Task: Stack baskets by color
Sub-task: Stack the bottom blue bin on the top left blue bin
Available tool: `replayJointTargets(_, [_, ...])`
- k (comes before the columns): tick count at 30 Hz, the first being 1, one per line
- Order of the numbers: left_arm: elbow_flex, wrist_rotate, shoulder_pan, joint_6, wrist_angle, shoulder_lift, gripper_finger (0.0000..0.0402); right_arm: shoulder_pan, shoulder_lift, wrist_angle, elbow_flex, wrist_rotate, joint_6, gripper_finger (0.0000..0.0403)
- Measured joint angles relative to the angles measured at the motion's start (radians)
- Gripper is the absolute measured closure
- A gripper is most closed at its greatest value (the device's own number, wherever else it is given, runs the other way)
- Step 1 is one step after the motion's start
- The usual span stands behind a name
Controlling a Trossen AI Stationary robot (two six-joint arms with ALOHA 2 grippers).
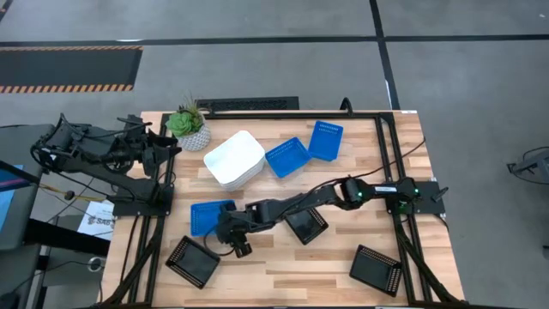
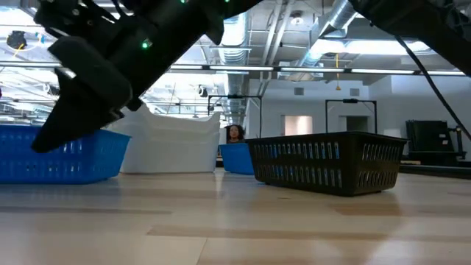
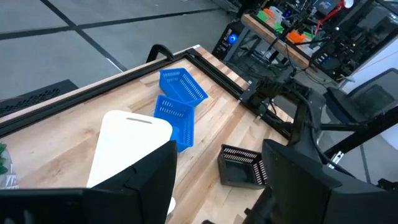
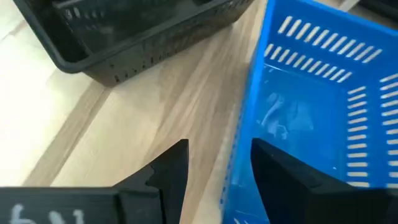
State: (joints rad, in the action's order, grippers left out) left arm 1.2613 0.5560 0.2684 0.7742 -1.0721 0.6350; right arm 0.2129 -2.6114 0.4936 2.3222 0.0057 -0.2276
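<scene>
At the near edge of the pale wooden table (image 1: 283, 266) lie two black perforated plastic baskets (image 1: 192, 261) (image 1: 377, 269). Just beyond, the right gripper (image 4: 214, 165) stands open astride the rim of a slotted blue plastic basket (image 4: 323, 106), a detail only its wrist view shows; a third black basket (image 1: 305, 224) sits beside its arm. Farther back are stacked white baskets (image 1: 234, 159), two more blue baskets (image 1: 287, 157) (image 1: 325, 140) and a potted green plant (image 1: 188, 125). The left gripper (image 3: 217, 180) waits open at the table's left side
</scene>
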Motion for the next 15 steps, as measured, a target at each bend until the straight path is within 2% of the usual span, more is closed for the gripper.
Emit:
replayJointTargets(5, [0.0, 0.0, 0.0, 0.0, 0.0, 0.0, 0.0178, 0.001, 0.004, 0.014, 0.002, 0.029, -0.004, 0.0238])
replayJointTargets(7, [0.0, 0.0, 0.0, -0.001, 0.0, 0.0, 0.0178, 0.004, 0.004, 0.018, 0.002, 0.072, -0.006, 0.0273])
replayJointTargets(12, [0.0, 0.0, 0.0, 0.0, 0.0, 0.0, 0.0178, -0.002, 0.008, 0.05, 0.003, 0.073, 0.01, 0.0382])
replayJointTargets(15, [0.0, 0.0, 0.0, -0.001, 0.0, 0.0, 0.0178, -0.006, 0.008, 0.053, 0.005, 0.076, 0.01, 0.0388])
